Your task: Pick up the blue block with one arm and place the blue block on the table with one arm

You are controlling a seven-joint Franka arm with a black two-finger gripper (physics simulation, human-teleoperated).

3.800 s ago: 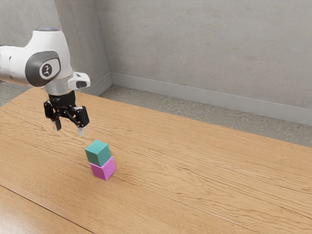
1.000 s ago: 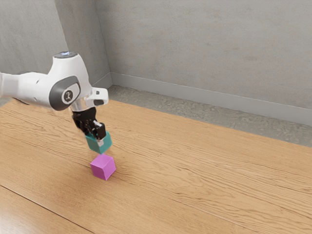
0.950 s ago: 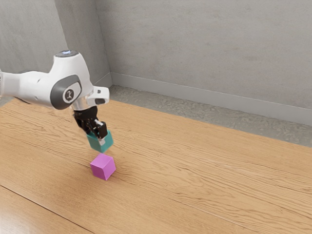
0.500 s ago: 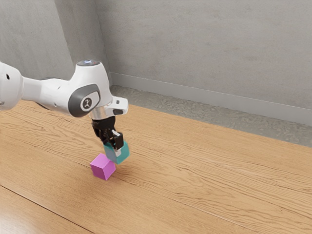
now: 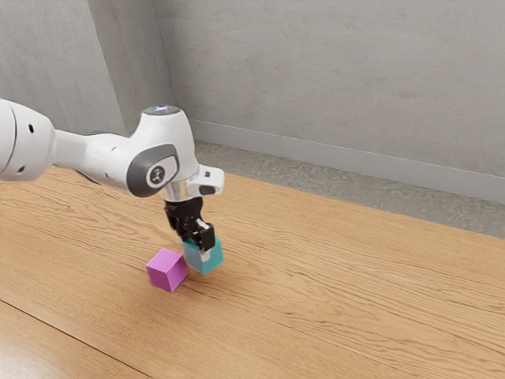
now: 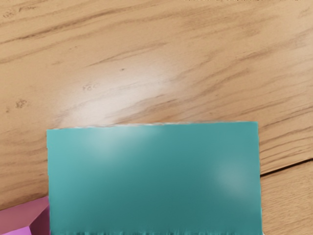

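Black two-finger gripper [image 5: 199, 249] pinches the blue-green cube [image 5: 211, 262];
pink cube [image 5: 166, 271] close beside it on the brown wood table [image 5: 331, 276]; white arm [image 5: 95, 158] has a round badge [image 5: 157, 174], too tiny to read

A plain gray wall [image 5: 339, 79] is running across the far side, its surface looking faintly mottled. At the exterior view's left, another section of wall [image 5: 47, 63] is meeting it at an angle. A pale baseboard [image 5: 316, 155] is lining its foot, and a rough gray floor [image 5: 316, 180] is stretching below. The wood-grained tabletop [image 5: 355, 292] is filling the near side, a dark seam [image 5: 71, 337] crossing its near left. Light is leaving pale glare on the wood in both views.
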